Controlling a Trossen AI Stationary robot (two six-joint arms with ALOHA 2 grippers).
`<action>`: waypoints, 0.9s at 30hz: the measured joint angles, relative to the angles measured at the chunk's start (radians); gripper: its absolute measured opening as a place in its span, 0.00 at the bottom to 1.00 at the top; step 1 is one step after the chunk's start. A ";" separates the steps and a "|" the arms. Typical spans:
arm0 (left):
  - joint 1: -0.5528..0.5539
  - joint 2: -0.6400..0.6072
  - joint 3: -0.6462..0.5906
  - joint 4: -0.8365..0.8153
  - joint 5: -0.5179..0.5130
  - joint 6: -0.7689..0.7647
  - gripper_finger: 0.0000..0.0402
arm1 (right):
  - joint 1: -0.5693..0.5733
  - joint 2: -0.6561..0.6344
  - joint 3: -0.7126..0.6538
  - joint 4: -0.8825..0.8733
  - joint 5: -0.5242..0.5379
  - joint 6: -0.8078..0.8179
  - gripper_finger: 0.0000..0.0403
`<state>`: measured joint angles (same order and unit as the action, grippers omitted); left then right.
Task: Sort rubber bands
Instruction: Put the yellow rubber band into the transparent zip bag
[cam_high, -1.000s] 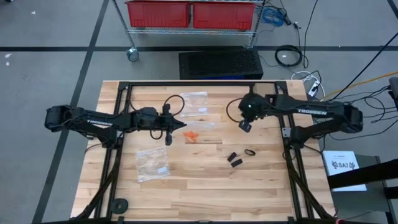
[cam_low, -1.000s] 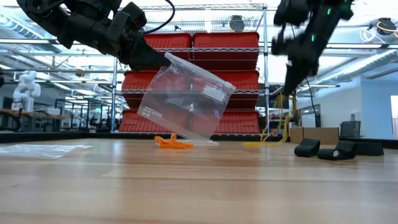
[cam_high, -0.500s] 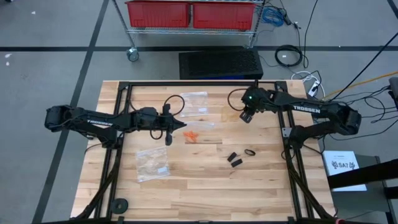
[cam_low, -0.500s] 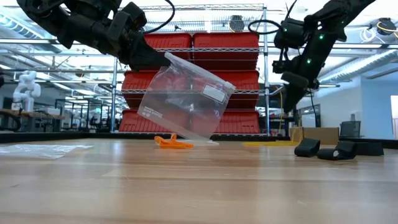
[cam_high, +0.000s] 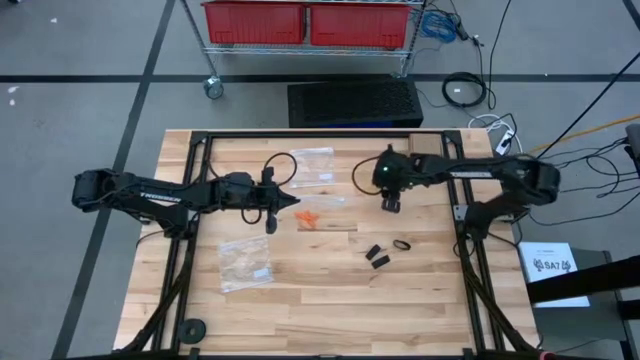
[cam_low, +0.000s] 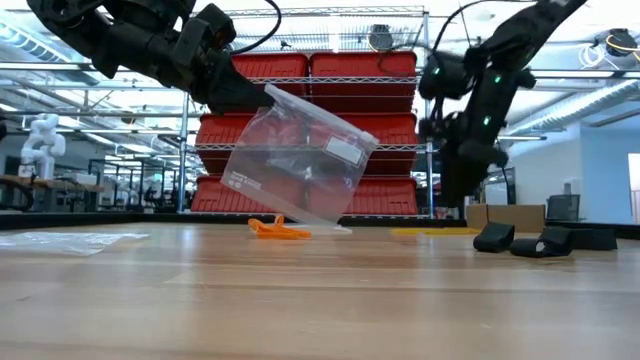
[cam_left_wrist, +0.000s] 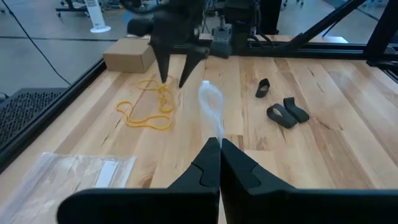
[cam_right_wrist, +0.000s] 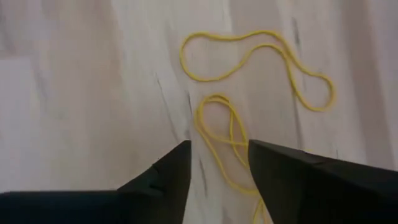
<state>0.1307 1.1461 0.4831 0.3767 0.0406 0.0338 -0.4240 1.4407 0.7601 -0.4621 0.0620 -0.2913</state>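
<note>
Holding the bag (cam_low: 300, 165) clamped in your left pincer (cam_left_wrist: 219, 144) keeps it tilted above the orange bands (cam_low: 278, 229), while your right pincer (cam_right_wrist: 217, 163), fingers parted, hangs over the yellow bands (cam_right_wrist: 249, 81) on the desk (cam_high: 300, 300), seemingly to pick one.

Clear bag (cam_low: 300, 165) aloft above orange rubber bands (cam_low: 277, 229), black ones (cam_low: 522, 240) nearby.
</note>
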 joint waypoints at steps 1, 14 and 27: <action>0.000 0.000 0.000 -0.001 0.000 0.000 0.00 | -0.002 0.024 0.000 0.013 0.011 -0.021 0.35; 0.000 0.000 0.000 -0.002 0.000 0.000 0.00 | -0.002 0.145 0.000 0.097 0.019 -0.069 0.14; 0.000 0.000 0.000 -0.005 0.000 -0.001 0.00 | 0.006 0.104 0.046 0.032 0.016 -0.013 0.00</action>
<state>0.1307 1.1461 0.4831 0.3714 0.0406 0.0330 -0.4176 1.5450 0.8058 -0.4302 0.0776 -0.3044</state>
